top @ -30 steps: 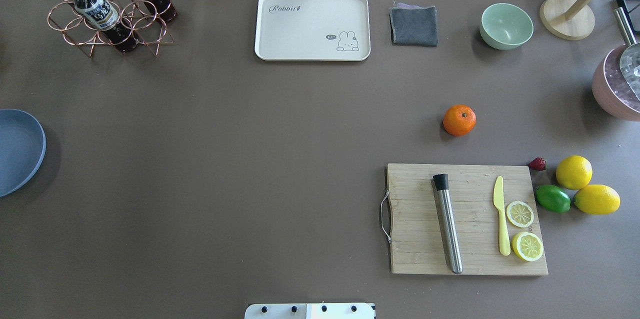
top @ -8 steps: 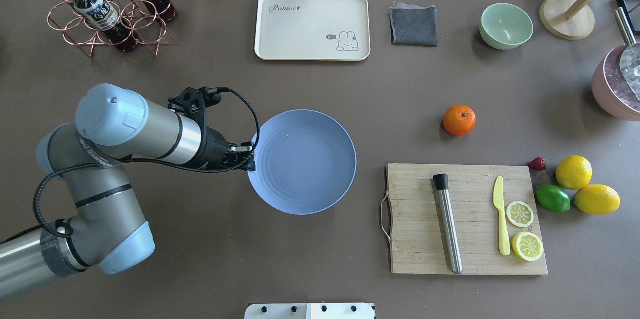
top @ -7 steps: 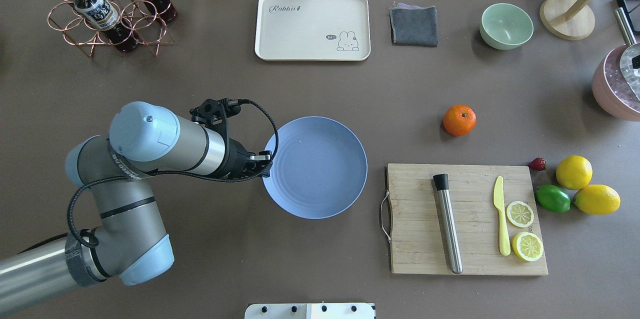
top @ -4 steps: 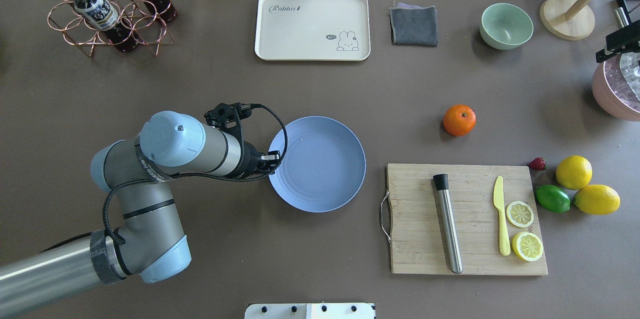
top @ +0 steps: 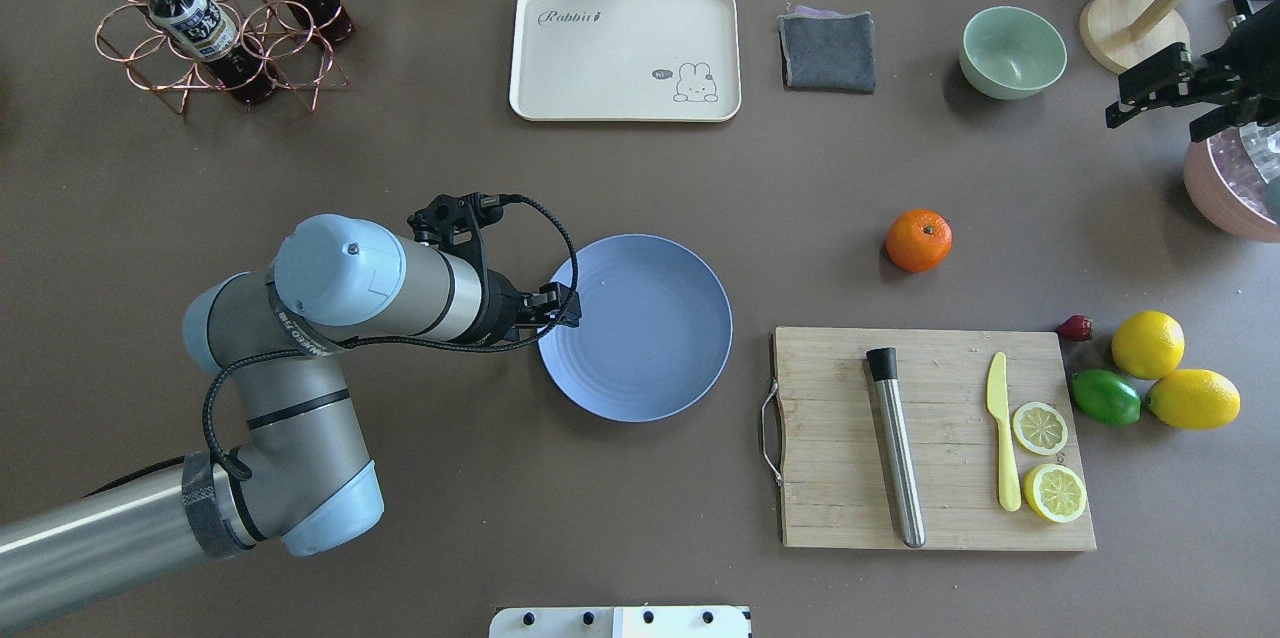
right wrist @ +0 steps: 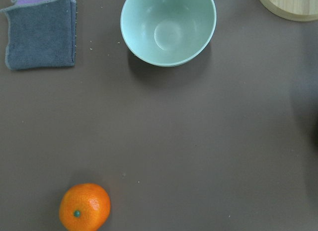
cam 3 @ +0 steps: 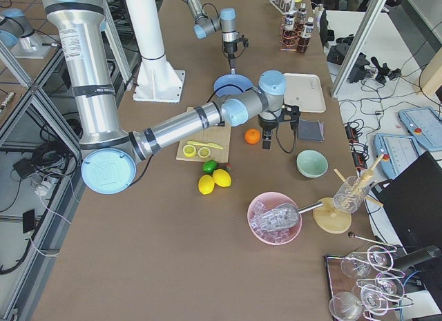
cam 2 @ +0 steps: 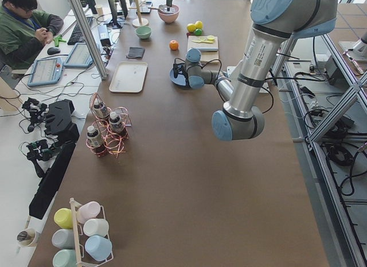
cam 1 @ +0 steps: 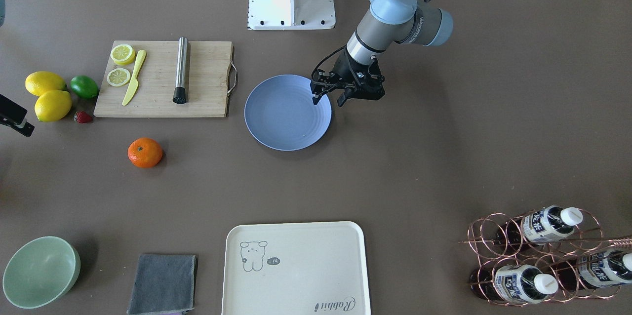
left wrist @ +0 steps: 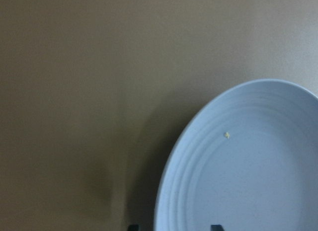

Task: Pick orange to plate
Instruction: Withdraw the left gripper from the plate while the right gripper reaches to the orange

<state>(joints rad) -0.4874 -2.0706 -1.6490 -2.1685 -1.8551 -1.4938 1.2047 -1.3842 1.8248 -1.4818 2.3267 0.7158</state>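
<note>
The orange [top: 918,240] [cam 1: 145,152] [right wrist: 84,207] rests on the brown table, just beyond the cutting board. At mid-table lies the pale blue plate [top: 650,348] [cam 1: 284,117] [left wrist: 248,181], flat and with nothing on it. My left gripper [top: 562,304] [cam 1: 328,99] is open at the plate's left rim, one finger over the plate and the other outside it. My right gripper [top: 1152,125] hangs open high at the far right, well right of the orange; the right wrist view shows none of its fingers.
A cutting board [top: 840,508] carries a steel muddler, a yellow knife and lemon slices. Lemons [top: 1148,344], a lime and a strawberry lie to its right. A cream tray [top: 625,53], grey cloth, mint bowl [top: 1012,51], pink ice bowl and bottle rack [top: 215,28] line the far side.
My left arm brought the plate from the table's left edge to the middle and set it down; its fingers now stand apart at the rim. The right gripper has come in from the right edge.
</note>
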